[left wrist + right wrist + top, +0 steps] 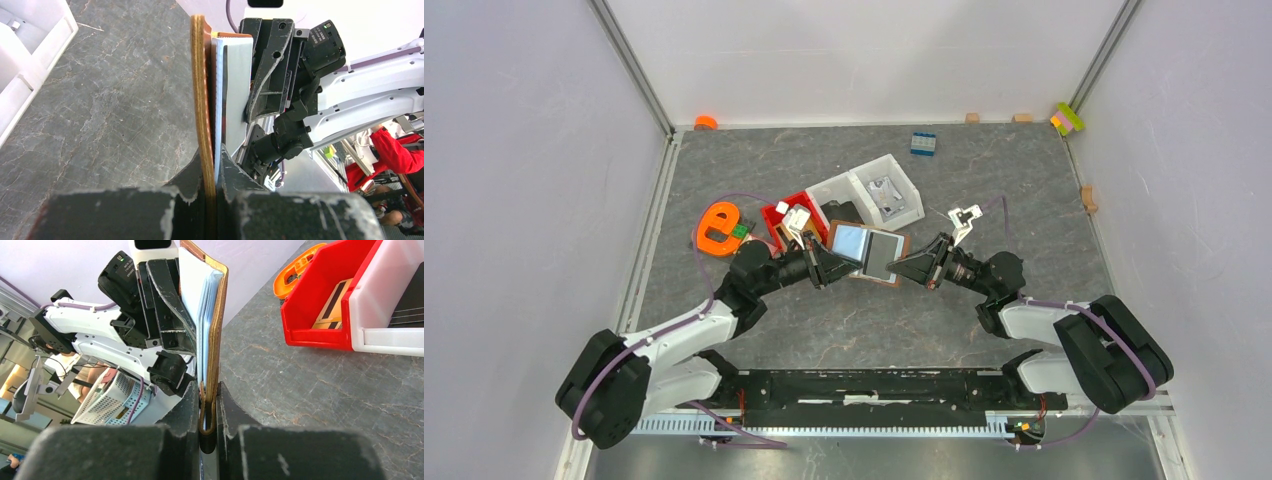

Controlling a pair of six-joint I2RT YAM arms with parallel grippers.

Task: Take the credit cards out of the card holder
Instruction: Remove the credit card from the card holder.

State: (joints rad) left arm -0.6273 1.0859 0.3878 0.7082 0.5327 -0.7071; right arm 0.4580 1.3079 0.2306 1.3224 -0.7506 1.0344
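Observation:
The brown card holder (881,281) is held above the table between both grippers. A pale blue card (850,240) and a silvery card (883,254) show on its upper face. My left gripper (831,262) is shut on the holder's left end. In the left wrist view its jaws (211,156) pinch the brown holder (199,95) and the pale blue card (218,125) together. My right gripper (905,268) is shut on the holder's right end. In the right wrist view its jaws (206,391) clamp the holder (216,335) by its strap loop, and the cards (200,300) stick out beyond it.
A red bin (776,213) and a white bin (871,190) stand just behind the holder. In the right wrist view the red bin (320,335) holds a tan flat piece with a dark stripe (334,302). An orange object (718,228) lies to the left and a blue brick (923,143) farther back.

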